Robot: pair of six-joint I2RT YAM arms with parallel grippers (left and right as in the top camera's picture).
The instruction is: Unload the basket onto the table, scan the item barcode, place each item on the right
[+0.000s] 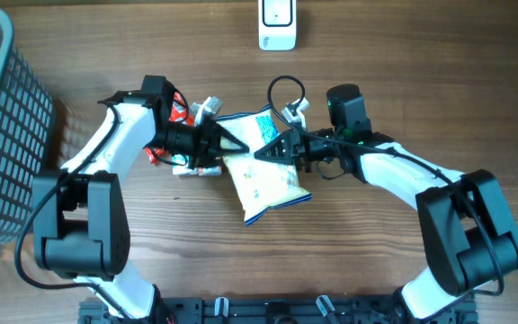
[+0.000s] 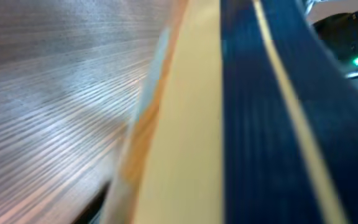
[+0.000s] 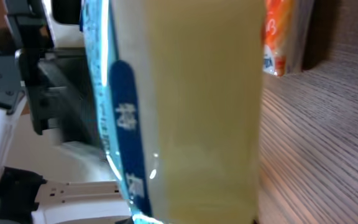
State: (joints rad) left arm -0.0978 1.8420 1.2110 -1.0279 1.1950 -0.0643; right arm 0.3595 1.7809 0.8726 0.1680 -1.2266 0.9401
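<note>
Bag (image 1: 263, 180) dead centre of the table (image 1: 403, 81), operator: a pale snack pouch with blue trim, tilted, its top corner toward twelve o'clock and its bottom corner toward five. Your right gripper (image 1: 270, 153) comes in from three o'clock and is clenched on the pouch's upper half. The right wrist view is filled through the middle with its yellow face and blue stripe. Your left gripper (image 1: 239, 144) reaches in from nine o'clock and meets the same upper edge, and it is letting go; its wrist view is all blurred packaging, no fingers showing.

Now, handling. This looks light, soft and crinkly, so expect it to sag and fold away from whichever end you hold. The film is probably slippery, and the contents likely crush easily. Take it by the flat sealed edge, not the puffy belly, and squeeze only enough to stop it sliding.

The scanner (image 1: 277, 25) sits at twelve o'clock, well apart from the pouch. The basket (image 1: 7, 135) waits at nine o'clock, with a red packet (image 1: 180, 110) tucked by your left arm. No barcode is visible from here.
</note>
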